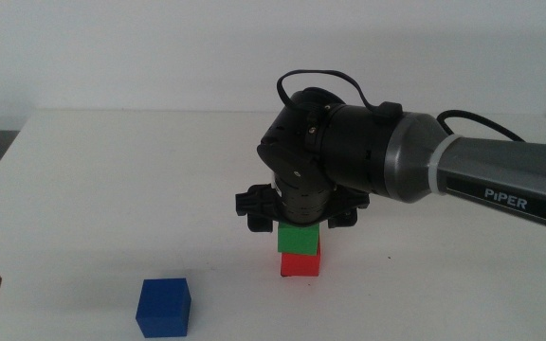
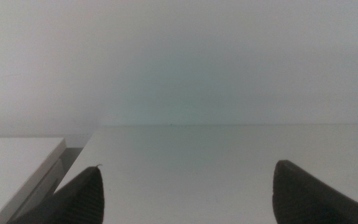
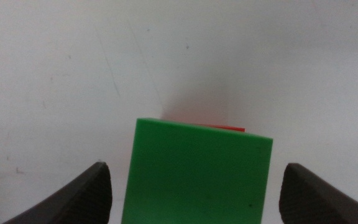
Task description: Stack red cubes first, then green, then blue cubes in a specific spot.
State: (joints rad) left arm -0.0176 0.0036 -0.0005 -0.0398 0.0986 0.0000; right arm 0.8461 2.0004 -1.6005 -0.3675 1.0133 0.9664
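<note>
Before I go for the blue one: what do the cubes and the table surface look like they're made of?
The green cube, red cube and blue cube look like solid matte plastic or painted wood: flat colour, sharp edges, no glare. The table looks like smooth white laminate with faint scuffs. The right gripper straddles the green cube, jaws open; the left gripper waits, open.
</note>
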